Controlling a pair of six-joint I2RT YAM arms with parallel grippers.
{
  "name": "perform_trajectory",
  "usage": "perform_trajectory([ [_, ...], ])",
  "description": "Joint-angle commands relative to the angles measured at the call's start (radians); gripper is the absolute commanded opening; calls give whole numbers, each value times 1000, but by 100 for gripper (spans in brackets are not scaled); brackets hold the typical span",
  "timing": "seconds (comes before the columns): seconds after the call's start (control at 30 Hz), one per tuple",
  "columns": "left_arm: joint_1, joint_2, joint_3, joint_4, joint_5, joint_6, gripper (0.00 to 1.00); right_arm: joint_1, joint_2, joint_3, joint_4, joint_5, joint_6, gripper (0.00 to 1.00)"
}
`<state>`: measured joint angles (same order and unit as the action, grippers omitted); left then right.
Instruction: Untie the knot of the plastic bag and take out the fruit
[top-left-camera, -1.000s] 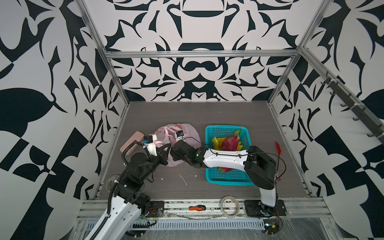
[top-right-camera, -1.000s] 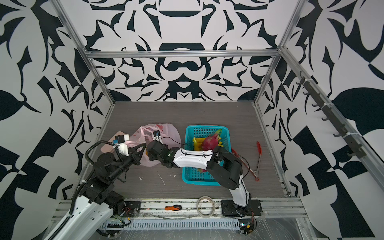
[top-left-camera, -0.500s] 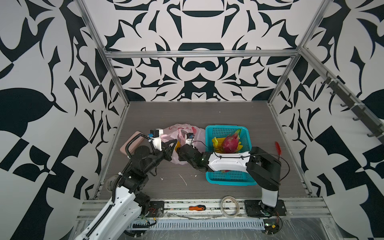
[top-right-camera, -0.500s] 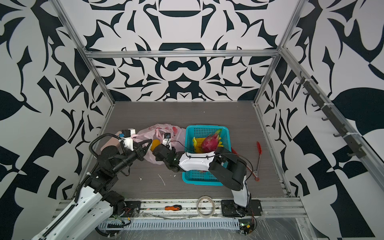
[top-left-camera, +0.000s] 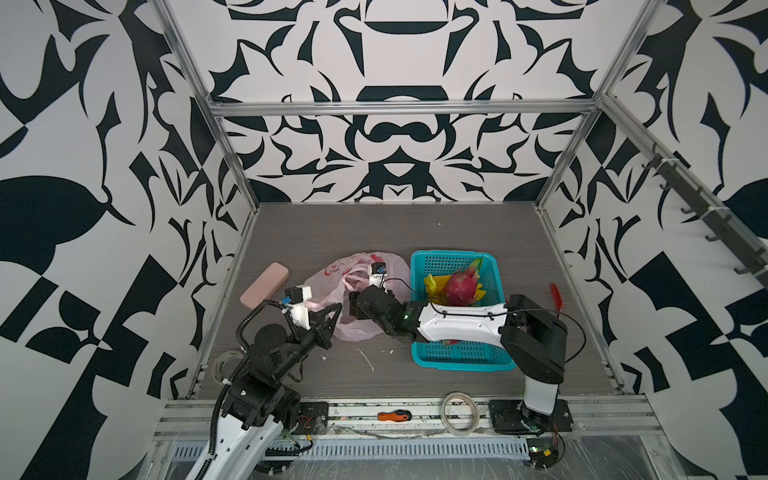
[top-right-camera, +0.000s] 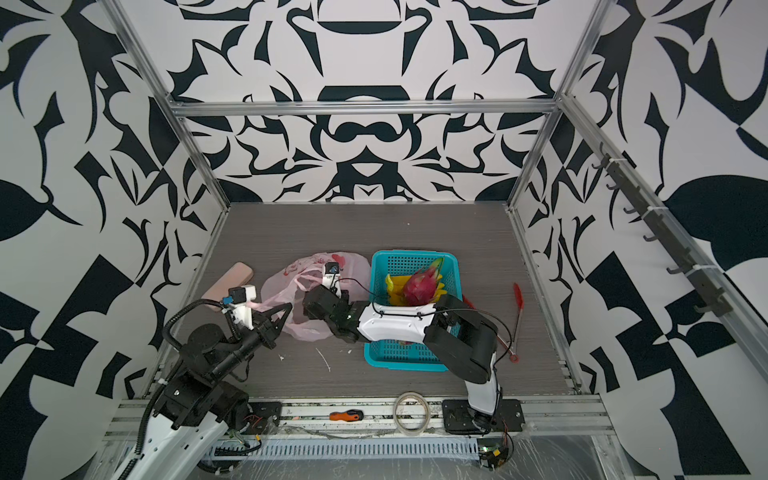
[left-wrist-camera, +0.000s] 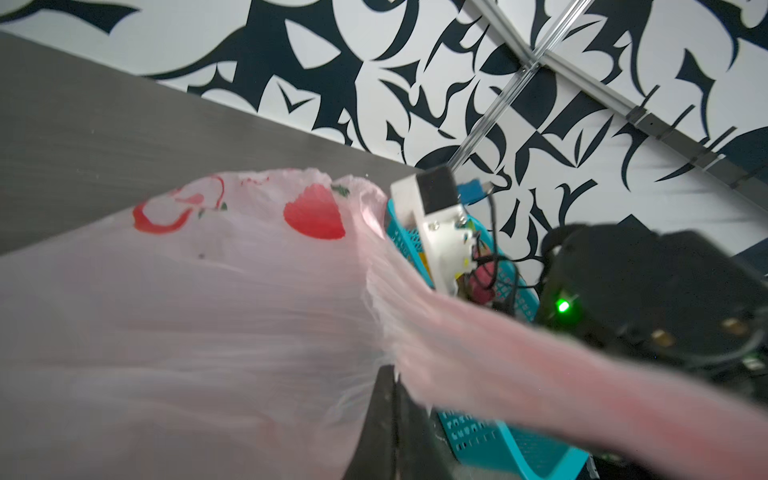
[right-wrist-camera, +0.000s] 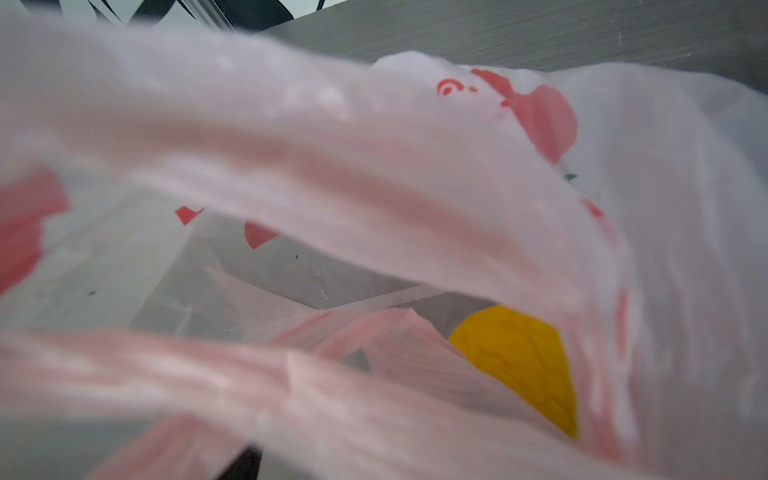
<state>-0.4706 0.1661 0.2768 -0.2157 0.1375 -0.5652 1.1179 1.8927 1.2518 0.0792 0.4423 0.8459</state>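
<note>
While the left pincer (top-left-camera: 337, 308) has stayed clenched on one loop handle (left-wrist-camera: 478, 345) of the plastic bag (top-left-camera: 326, 286), the right pincer (top-left-camera: 352, 300) has come back to the bag's mouth after a brief swing toward the basket (top-left-camera: 417, 270). It is released, not grasping film, though plastic partly covers it. The taut handle holds the mouth agape and no knot shows, so untying is judged done and extraction in hand. The orange (right-wrist-camera: 519, 361) lies inside the bag, just ahead of the right pincer. The banana (top-left-camera: 430, 284) and a dragon fruit (top-left-camera: 461, 284) rest in the basket behind that pincer's forearm. Slack strands of film cross between the right pincer and the orange and could snag. A pink block (top-left-camera: 264, 284) lies on the table (top-left-camera: 374, 232) beyond the left pincer, and red tongs (top-right-camera: 517, 316) lie well apart.
</note>
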Motion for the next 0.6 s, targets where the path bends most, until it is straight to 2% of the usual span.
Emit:
perform_trajectory([
  [0.0, 1, -44, -26, -58, -10, -56, 0, 1, 19, 79, -66, 16, -32, 78],
  [0.57, 1, -105, -127, -55, 56, -154, 0, 7, 48, 174, -248, 29, -43, 78],
])
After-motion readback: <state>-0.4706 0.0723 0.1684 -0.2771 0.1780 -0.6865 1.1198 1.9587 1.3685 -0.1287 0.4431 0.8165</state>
